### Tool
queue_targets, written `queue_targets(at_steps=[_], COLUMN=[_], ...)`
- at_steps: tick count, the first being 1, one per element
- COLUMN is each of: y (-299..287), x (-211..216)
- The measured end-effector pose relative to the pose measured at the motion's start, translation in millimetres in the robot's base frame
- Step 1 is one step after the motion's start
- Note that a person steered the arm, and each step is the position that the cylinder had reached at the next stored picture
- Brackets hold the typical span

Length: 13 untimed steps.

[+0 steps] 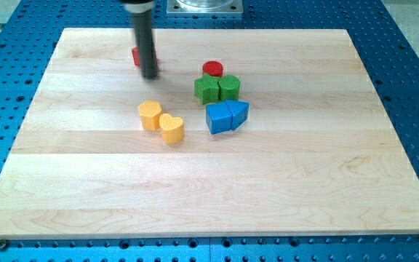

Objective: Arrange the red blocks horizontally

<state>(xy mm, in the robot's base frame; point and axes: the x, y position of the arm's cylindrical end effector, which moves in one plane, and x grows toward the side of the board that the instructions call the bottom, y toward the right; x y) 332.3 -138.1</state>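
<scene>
1. Camera view: my tip (150, 75) stands on the wooden board (326, 182) near the view's top left, touching or just in front of a red block (135, 56) that shows only as a sliver at the rod's left edge.
2. The second red block, a red cylinder (212, 69), sits to the view's right, touching the back of a green pair: a green star-like block (206, 89) and a green cylinder (229, 87).
3. There is no claw here; the rod ends plainly and has hold of nothing, so it can only push.
4. The two reds lie at nearly the same height in the view, the hidden one a little nearer the top, well apart. In my judgement, the row is close to level already; what remains is to bring them nearer together.
5. To do it well, I would get the tip to the hidden red block's left side and push rightward in a straight, slow line through its middle so it does not spin off.
6. Stop short of the green blocks, since a knock there would shift the red cylinder.
7. Below sit two yellow blocks (161, 121) and two blue blocks (226, 116), clear of that path.
8. Hard to make out: the left red block's shape, and whether the tip really touches it.
</scene>
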Motion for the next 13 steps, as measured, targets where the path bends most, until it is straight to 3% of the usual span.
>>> queue_targets(at_steps=[4, 5, 6, 7, 8, 10, 11, 12, 13], y=[61, -15, -5, 16, 45, 188, 180, 221, 147], x=[-31, -35, -45, -53, -7, 34, 9, -14, -41])
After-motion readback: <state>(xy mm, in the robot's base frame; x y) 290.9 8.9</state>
